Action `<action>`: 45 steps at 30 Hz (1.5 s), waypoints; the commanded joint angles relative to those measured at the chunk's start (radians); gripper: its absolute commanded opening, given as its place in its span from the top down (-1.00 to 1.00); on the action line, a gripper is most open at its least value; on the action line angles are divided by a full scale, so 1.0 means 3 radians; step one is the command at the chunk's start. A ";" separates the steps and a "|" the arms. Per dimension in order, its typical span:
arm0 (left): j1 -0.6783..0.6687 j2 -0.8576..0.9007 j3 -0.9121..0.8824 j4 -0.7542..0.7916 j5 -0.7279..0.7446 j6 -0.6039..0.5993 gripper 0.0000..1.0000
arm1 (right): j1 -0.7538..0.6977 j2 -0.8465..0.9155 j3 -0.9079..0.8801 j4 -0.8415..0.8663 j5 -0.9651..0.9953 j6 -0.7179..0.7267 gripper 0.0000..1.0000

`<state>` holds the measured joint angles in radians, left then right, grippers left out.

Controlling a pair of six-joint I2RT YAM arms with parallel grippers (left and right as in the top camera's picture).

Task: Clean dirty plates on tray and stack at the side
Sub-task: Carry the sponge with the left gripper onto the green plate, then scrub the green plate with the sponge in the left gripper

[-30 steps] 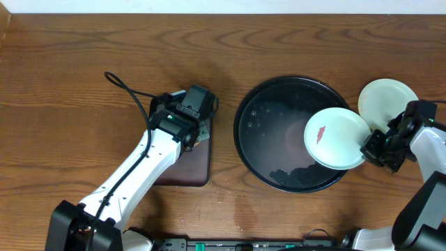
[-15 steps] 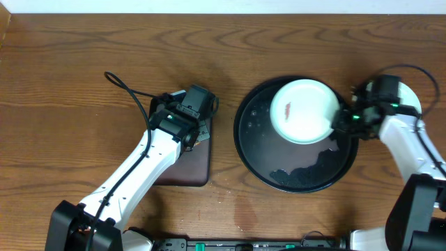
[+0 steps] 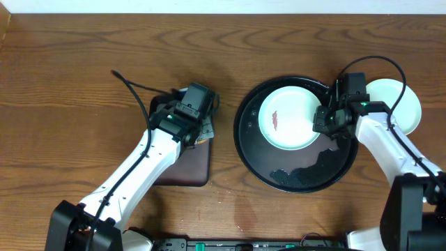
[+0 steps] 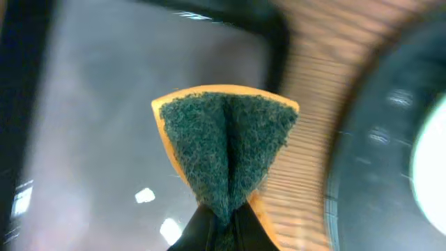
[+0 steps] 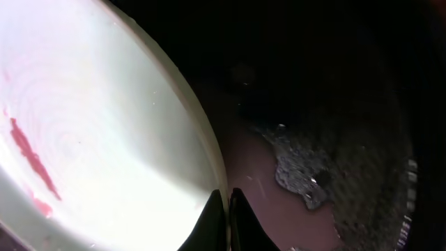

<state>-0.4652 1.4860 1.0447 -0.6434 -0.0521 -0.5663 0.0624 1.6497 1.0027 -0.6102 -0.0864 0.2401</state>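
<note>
Red-smeared plate (image 3: 289, 118) in right claw (image 3: 324, 120)

Left fingers (image 4: 202, 237) and right fingers (image 5: 214, 230) pinched closed.

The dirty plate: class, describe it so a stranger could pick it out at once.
Find the big round black tray on the wooden table. Within its upper half is a pale mint plate, its rim pinched by the right gripper. Unlike the plain plate on the wood beside the tray, it bears a red smear.
</note>
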 commanded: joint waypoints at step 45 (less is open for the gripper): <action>-0.1397 0.1223 0.0060 0.2534 -0.0678 -0.0764 0.83 | 0.0023 0.0978 0.0048 0.0262 -0.0378 -0.0182 0.98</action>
<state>-0.8642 1.8114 1.0439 0.0959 -0.1452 -0.7895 0.0544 1.8507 1.0599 -0.5392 -0.2092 0.1776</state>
